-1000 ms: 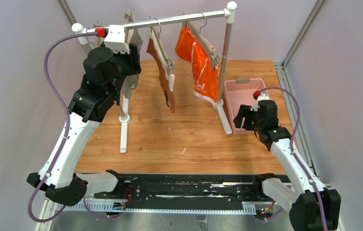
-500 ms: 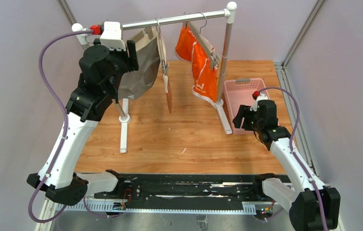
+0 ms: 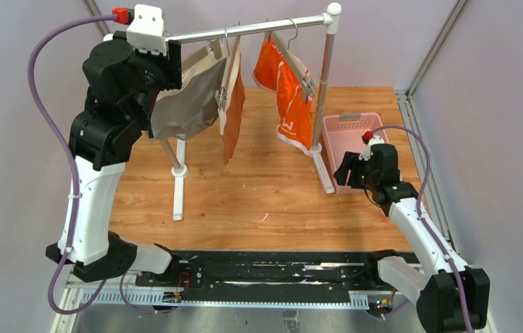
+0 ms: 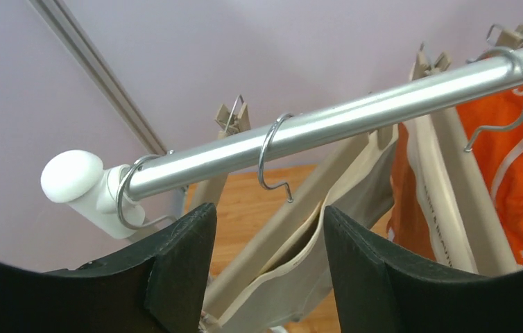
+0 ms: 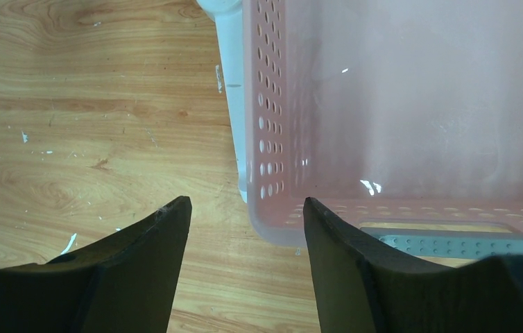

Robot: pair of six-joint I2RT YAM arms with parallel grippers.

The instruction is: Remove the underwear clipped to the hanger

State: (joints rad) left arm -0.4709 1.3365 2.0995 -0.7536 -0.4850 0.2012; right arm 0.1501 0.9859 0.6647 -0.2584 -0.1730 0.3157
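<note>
Three pieces of underwear hang from clip hangers on the metal rail (image 3: 245,29): grey (image 3: 189,100), rust-brown with a cream waistband (image 3: 232,118), and bright orange with white trim (image 3: 290,90). My left gripper (image 3: 175,69) is raised at the rail's left end, just left of the grey underwear. In the left wrist view it (image 4: 269,211) stands open below the rail (image 4: 356,118), and the grey underwear (image 4: 314,277) and its wooden hanger (image 4: 293,215) show in the gap without a grip. My right gripper (image 5: 245,205) hangs open and empty over the pink basket's near left corner.
The pink perforated basket (image 3: 366,119) sits at the right, against the rack's right foot (image 3: 324,173). The rack's left post and foot (image 3: 179,191) stand under my left arm. Grey walls close both sides of the wooden table (image 3: 266,201).
My left arm rose up and to the left, and its jaws widened. The grey underwear swung out to the right and the rust-brown one turned on its hanger. My right arm barely moved.
</note>
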